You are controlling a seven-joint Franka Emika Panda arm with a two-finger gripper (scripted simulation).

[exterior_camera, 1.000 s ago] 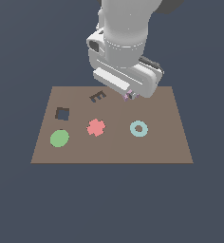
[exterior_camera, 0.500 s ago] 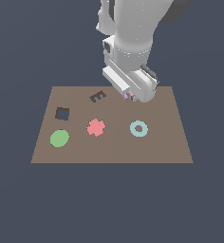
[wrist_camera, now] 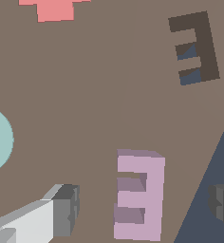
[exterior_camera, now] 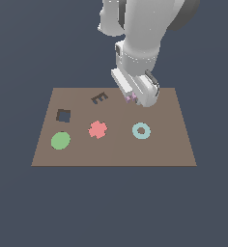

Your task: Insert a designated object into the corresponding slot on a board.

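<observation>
The designated object (wrist_camera: 138, 195) is a pale purple-pink E-shaped piece lying on the brown board (wrist_camera: 85, 95) near its far edge. In the exterior view only a pink speck of the designated object (exterior_camera: 132, 98) shows under the hand. My gripper (wrist_camera: 144, 206) is open and straddles the piece, with a gap between it and each grey finger. The left finger (wrist_camera: 66, 209) and right finger (wrist_camera: 223, 204) stand wide apart. The slot (wrist_camera: 197, 47), a dark E-shaped cutout, is empty. In the exterior view the slot (exterior_camera: 99, 98) lies to the left of my gripper (exterior_camera: 132, 99).
On the board (exterior_camera: 111, 152) lie a red cross (exterior_camera: 97, 129), a teal ring (exterior_camera: 141, 130) and a green disc (exterior_camera: 60, 141). A dark square hole (exterior_camera: 63, 115) sits behind the disc. The board's far edge runs close beside the piece.
The arm's upper links have swung toward the exterior view's right and the hand has turned a little. The fingertips stay at the same spot by the pink piece.
</observation>
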